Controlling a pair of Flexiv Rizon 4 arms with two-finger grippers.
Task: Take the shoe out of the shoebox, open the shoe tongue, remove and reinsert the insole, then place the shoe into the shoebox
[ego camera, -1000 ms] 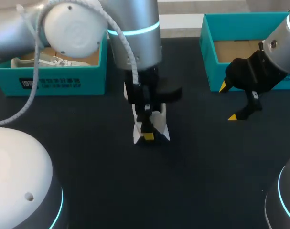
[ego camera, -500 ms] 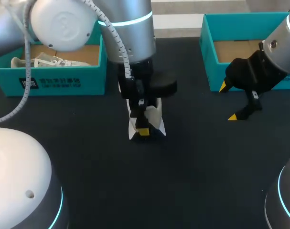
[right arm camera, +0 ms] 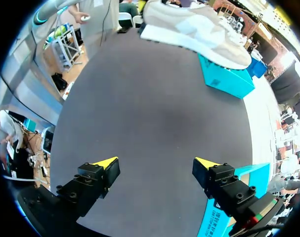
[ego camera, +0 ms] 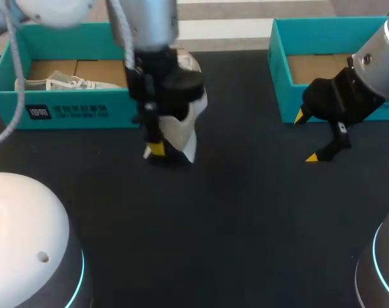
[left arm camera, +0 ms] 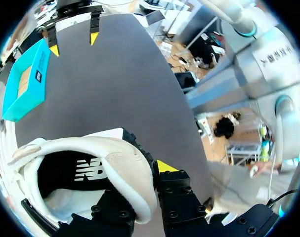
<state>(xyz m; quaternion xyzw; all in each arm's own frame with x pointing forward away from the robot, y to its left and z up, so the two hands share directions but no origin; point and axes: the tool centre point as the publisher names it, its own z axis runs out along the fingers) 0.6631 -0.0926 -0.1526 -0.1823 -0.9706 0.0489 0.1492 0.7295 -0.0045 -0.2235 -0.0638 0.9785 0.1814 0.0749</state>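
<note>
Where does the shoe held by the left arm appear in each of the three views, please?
Head view: shoe held in the left gripper, just off the right end of the left shoebox.
Left wrist view: shoe clamped in that view's own gripper, its opening facing the camera.
Right wrist view: shoe far ahead of the gripper, above the far shoebox.
Shared landmark: the right gripper, open.

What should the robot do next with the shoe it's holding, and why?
Probably swing the shoe sideways over the left shoebox, then lower it. The left gripper pinches its edge above the table, right beside that box's wall, not yet over the opening. Inside lies another shoe, so aim beside it.
</note>
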